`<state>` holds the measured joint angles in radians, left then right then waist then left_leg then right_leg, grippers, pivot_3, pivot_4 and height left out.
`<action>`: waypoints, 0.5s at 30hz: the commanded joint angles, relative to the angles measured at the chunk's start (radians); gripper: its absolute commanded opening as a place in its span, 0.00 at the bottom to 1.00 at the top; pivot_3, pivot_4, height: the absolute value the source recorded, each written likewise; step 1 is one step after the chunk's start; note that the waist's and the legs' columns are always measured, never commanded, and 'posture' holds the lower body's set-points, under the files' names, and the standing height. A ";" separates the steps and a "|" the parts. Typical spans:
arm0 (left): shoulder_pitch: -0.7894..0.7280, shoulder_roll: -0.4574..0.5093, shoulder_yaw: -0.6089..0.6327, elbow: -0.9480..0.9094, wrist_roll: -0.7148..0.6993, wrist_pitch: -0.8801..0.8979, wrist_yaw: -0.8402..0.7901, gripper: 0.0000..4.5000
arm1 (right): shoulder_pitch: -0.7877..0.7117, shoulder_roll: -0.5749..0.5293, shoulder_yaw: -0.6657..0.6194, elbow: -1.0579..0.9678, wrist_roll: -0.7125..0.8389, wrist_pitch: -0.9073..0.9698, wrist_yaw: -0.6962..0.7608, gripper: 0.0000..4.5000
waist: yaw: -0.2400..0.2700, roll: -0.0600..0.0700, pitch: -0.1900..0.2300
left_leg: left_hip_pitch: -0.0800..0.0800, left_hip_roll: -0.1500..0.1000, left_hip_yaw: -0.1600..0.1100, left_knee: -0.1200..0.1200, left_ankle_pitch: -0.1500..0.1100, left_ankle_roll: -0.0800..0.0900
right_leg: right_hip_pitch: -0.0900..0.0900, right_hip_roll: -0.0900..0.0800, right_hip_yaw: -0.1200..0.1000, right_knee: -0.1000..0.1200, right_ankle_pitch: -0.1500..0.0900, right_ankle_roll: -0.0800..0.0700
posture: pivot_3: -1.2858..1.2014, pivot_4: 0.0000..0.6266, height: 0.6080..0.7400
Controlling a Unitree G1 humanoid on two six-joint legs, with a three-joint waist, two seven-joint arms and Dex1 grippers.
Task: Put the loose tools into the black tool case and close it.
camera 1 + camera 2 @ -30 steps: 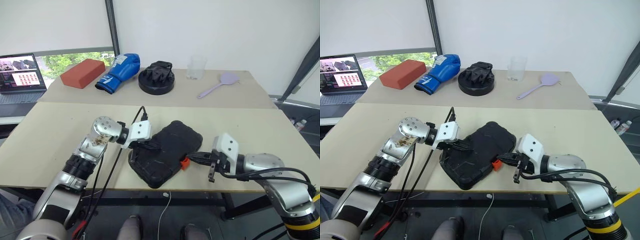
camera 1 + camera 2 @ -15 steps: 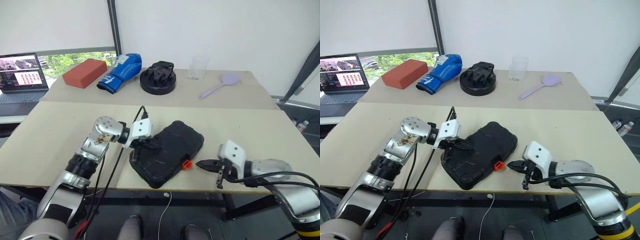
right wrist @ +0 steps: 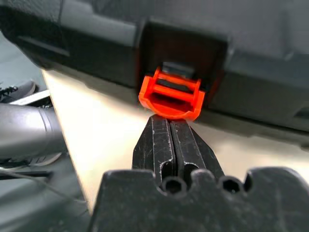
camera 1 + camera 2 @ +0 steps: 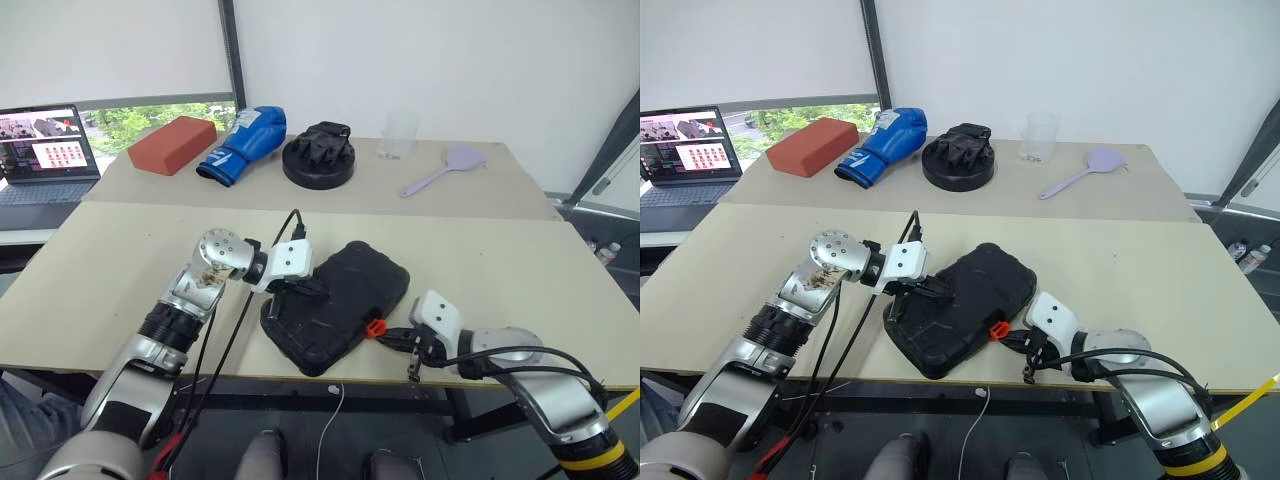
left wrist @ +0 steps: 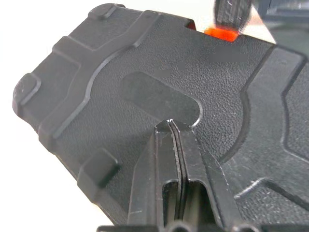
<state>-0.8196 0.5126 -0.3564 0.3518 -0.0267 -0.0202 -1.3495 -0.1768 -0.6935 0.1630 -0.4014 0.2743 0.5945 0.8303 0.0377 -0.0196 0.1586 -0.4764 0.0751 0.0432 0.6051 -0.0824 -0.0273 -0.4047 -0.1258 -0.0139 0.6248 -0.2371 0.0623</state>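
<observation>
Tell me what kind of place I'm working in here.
Probably a robot test or data-collection room, not a real workshop. Plain tables carry unrelated props: a boxing glove, a red brick, a plastic cup and a lilac spatula. An open laptop sits beside them, by a window.

my right gripper (image 3: 170, 121) is lower than a second ago and, after drawing away from the black tool case (image 4: 340, 300), is back in close. its closed tips now sit just under the orange latch (image 3: 170, 94), at the table's near edge.
</observation>
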 commanded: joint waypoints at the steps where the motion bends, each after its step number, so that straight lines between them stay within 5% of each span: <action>1: 0.033 0.015 -0.102 0.083 0.119 -0.091 -0.015 0.02 | -0.093 0.029 -0.050 -0.088 0.079 0.037 0.000 0.00 | -0.002 0.000 0.000 | 0.000 0.000 0.000 0.000 0.000 0.000 | 0.000 0.000 0.000 0.000 0.000 0.000 | 0.52 0.24 0.97; 15: 0.046 -0.013 -0.119 0.113 0.144 -0.147 -0.033 0.02 | -0.191 0.018 0.038 -0.010 -0.020 -0.021 0.043 0.00 | -0.032 0.000 0.000 | 0.002 0.001 0.001 -0.002 0.000 0.000 | -0.001 0.000 0.000 0.000 0.000 -0.001 | 0.52 0.24 0.97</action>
<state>-0.8338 0.5040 -0.3692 0.4067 0.0373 -0.1746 -1.3407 -0.2887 -0.6901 0.2301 -0.3736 0.2441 0.6340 0.8738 0.0062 -0.0194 0.1584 -0.4747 0.0766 0.0441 0.6024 -0.0824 -0.0273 -0.4056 -0.1256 -0.0143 0.6252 -0.2370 0.0615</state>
